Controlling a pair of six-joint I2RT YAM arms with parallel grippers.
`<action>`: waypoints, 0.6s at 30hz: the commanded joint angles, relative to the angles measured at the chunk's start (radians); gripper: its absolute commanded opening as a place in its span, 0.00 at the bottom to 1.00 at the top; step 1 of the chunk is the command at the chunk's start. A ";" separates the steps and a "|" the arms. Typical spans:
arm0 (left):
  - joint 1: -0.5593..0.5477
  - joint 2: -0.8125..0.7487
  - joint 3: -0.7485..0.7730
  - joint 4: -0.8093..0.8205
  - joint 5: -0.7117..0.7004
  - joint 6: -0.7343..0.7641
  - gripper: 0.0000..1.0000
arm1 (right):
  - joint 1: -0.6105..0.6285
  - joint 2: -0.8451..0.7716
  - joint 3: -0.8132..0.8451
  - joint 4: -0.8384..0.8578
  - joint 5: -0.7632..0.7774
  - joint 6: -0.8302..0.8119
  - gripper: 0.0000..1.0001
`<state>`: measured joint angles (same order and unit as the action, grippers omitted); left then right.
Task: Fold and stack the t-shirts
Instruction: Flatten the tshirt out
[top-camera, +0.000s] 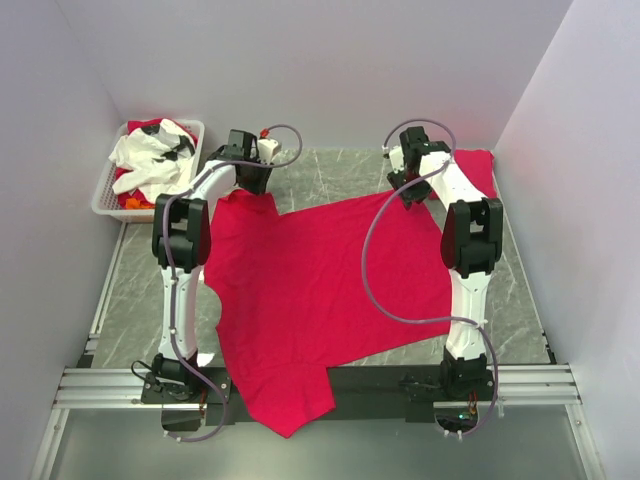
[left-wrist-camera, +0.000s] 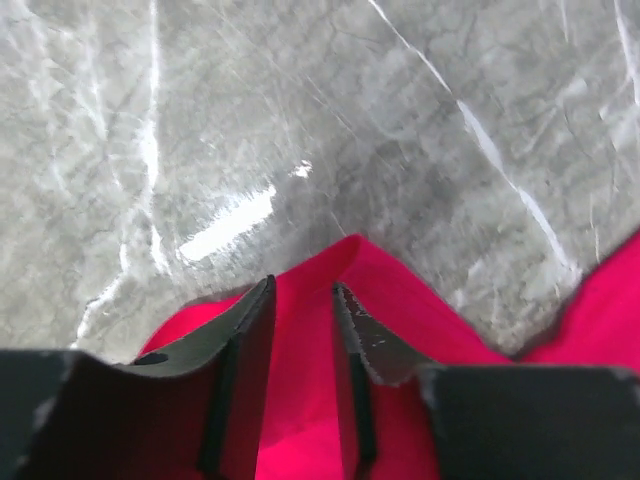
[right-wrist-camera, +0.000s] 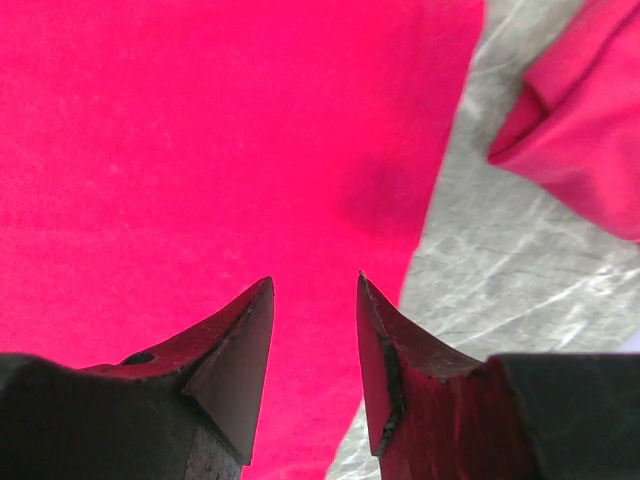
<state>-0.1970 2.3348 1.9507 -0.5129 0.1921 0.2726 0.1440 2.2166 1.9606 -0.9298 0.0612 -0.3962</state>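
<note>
A red t-shirt (top-camera: 310, 290) lies spread flat on the grey marble table (top-camera: 330, 175), and its near part hangs over the front edge. My left gripper (top-camera: 252, 183) is at the shirt's far left corner. In the left wrist view the jaws (left-wrist-camera: 302, 285) stand slightly apart with that corner (left-wrist-camera: 360, 265) between them, not pinched. My right gripper (top-camera: 410, 192) is over the shirt's far right edge, and its jaws (right-wrist-camera: 315, 280) stand apart above the cloth (right-wrist-camera: 200, 150). A second red t-shirt (top-camera: 478, 168), folded, lies at the back right and also shows in the right wrist view (right-wrist-camera: 580, 150).
A white slotted basket (top-camera: 105, 190) stands at the back left with white cloth (top-camera: 150, 165) and some red cloth in it. White walls close the table on the left, back and right. A metal rail (top-camera: 560, 380) runs along the near edge.
</note>
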 joint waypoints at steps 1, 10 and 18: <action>0.002 -0.064 0.025 0.097 -0.025 -0.019 0.36 | 0.003 -0.035 -0.023 -0.027 -0.027 0.020 0.45; 0.149 -0.324 -0.226 0.102 0.113 -0.105 0.45 | 0.005 -0.081 -0.100 -0.021 -0.103 0.034 0.43; 0.162 -0.310 -0.308 0.062 0.162 -0.148 0.24 | 0.009 -0.046 -0.092 -0.041 -0.141 0.025 0.13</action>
<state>-0.0074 2.0109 1.6707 -0.4271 0.2924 0.1619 0.1467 2.2082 1.8587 -0.9546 -0.0525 -0.3721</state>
